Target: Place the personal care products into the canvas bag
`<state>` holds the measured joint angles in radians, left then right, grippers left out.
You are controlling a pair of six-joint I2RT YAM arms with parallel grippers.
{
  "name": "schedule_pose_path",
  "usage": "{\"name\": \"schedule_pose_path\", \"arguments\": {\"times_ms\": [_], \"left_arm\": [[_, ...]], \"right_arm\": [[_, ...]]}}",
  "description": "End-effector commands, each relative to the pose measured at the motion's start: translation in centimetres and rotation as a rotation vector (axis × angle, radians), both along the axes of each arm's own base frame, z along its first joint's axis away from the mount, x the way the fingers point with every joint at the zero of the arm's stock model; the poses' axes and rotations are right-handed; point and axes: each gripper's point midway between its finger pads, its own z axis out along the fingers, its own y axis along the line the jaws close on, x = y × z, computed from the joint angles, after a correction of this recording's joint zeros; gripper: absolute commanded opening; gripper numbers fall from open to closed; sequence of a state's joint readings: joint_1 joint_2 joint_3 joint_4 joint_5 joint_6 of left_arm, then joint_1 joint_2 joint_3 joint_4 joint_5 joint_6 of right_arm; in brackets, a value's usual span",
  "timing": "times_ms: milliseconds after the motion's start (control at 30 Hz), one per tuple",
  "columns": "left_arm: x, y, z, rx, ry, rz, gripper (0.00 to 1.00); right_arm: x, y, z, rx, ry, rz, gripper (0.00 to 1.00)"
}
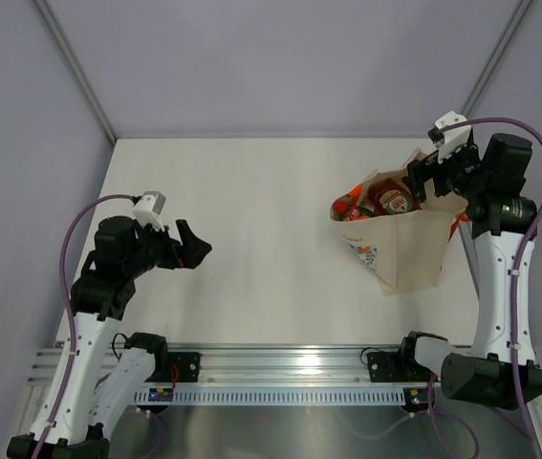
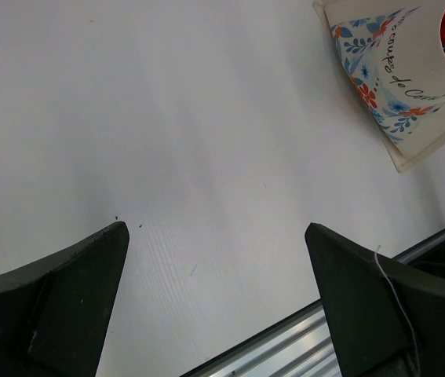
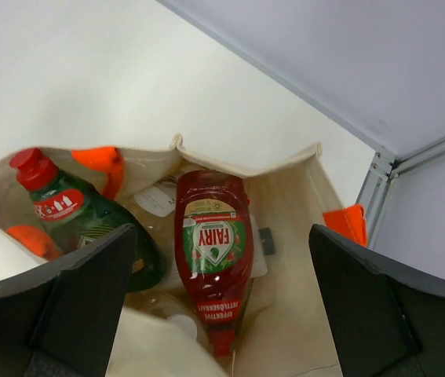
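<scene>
Two bottles at least sit inside the canvas bag (image 1: 406, 251), at far R of the table (image 1: 251, 210). The red bottle (image 3: 213, 251) w/ white-green label lies cap-down nr the middle, and the green red-capped bottle (image 3: 77, 216) leans at the L side of the mouth in R wrist view. Pale items lie under them: a white round cap (image 3: 181, 324), maybe a flat packet, too buried to name. Every product I can see is in the bag, so task looks at or nr its end (judgement only). Right gripper (image 1: 429, 180) hangs over the bag mouth, fingers wide apart, nothing betw them. Left gripper (image 1: 192, 247) hovers over the table well apart from the bag, fingers also spread, empty. Risks: the bag is soft and slumped, w/ nothing stiff at the rim. R fingers are close to the cloth edge and the orange handle (image 3: 346, 222), so a sideways pull-out could snag handle or cloth and drag or tip the bag, spilling bottles. Red bottle lies high nr the rim and would prob go first. A straight-up retreat looks safest.
</scene>
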<state>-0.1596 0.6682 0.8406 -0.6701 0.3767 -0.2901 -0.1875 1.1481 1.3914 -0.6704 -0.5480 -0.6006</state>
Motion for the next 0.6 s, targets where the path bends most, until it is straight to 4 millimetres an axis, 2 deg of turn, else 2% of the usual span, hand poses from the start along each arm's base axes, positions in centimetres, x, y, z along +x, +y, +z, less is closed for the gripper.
{"name": "schedule_pose_path", "arguments": {"times_ms": [0, 33, 100, 167, 200, 233, 267, 367, 400, 467, 500, 567], "left_arm": [[0.2, 0.4, 1.4, 0.018, -0.055, 0.011, 0.99], [0.2, 0.4, 1.8, 0.011, -0.064, 0.011, 0.99], [0.1, 0.1, 2.5, -0.015, -0.079, 0.005, 0.99], [0.0, -0.1, 2.8, -0.037, -0.085, 0.005, 0.99], [0.1, -0.2, 3.0, -0.043, -0.092, 0.005, 0.99], [0.0, -0.2, 3.0, -0.045, -0.092, 0.007, 0.99], [0.0, -0.2, 3.0, -0.047, -0.093, 0.007, 0.99], [-0.2, -0.1, 2.8, -0.044, -0.087, 0.011, 0.99], [-0.4, -0.1, 2.7, -0.043, -0.084, 0.011, 0.99], [-0.5, 0.0, 2.5, -0.041, -0.084, 0.012, 0.99], [-0.6, 0.0, 2.5, -0.043, -0.087, 0.013, 0.99], [-0.6, 0.0, 2.6, -0.048, -0.091, 0.018, 0.99]], "right_arm": [[-3.1, 2.7, 4.0, 0.119, -0.004, 0.069, 0.99], [-3.8, 3.4, 5.3, 0.197, 0.014, 0.062, 1.0], [-5.2, 4.7, 5.6, 0.309, 0.093, 0.066, 0.99], [-5.6, 5.2, 5.9, 0.458, 0.154, -0.007, 1.0], [-5.5, 4.2, 6.7, 0.482, 0.108, -0.096, 1.0], [-5.4, 3.8, 5.8, 0.574, 0.15, -0.188, 1.0], [-5.4, 3.0, 5.7, 0.581, 0.135, -0.246, 1.0], [-6.0, 0.3, 5.1, 0.554, 0.067, -0.416, 1.0], [-6.7, -0.1, 5.6, 0.54, 0.024, -0.435, 0.99], [-7.1, -1.3, 5.0, 0.503, -0.009, -0.492, 1.0], [-7.7, -2.7, 5.6, 0.481, -0.066, -0.562, 0.99], [-8.6, -3.9, 5.7, 0.441, -0.115, -0.615, 1.0]]}}
